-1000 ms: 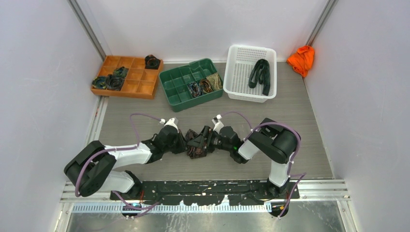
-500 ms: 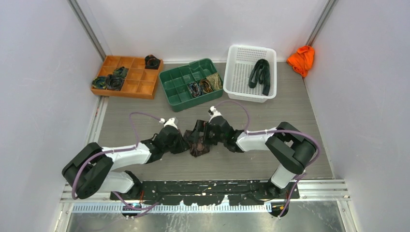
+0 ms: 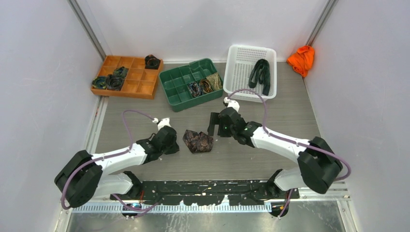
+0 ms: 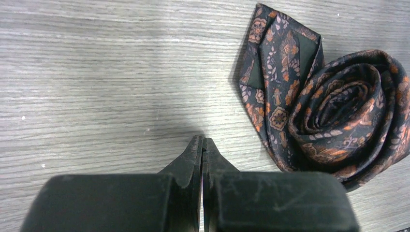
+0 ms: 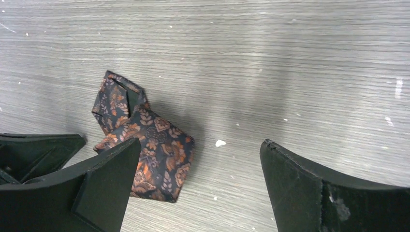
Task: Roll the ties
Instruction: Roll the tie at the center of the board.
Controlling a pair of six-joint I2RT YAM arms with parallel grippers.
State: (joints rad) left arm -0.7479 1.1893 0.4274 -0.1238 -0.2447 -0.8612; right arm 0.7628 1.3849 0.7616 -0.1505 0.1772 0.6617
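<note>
Let go just now and drawn back from the rolled tie [image 3: 197,141], left coiled on the counter [image 3: 270,116] between them: left pincer [image 4: 202,142] shut on nothing, right pincer [image 5: 199,145] spread wide and empty, but the roll not yet done, a loose end still sticking out.

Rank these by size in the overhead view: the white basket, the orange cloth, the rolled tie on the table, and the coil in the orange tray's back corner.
Largest: white basket.
Next: orange cloth and rolled tie, too alike to rank.
Smallest: coil in the orange tray.
</note>
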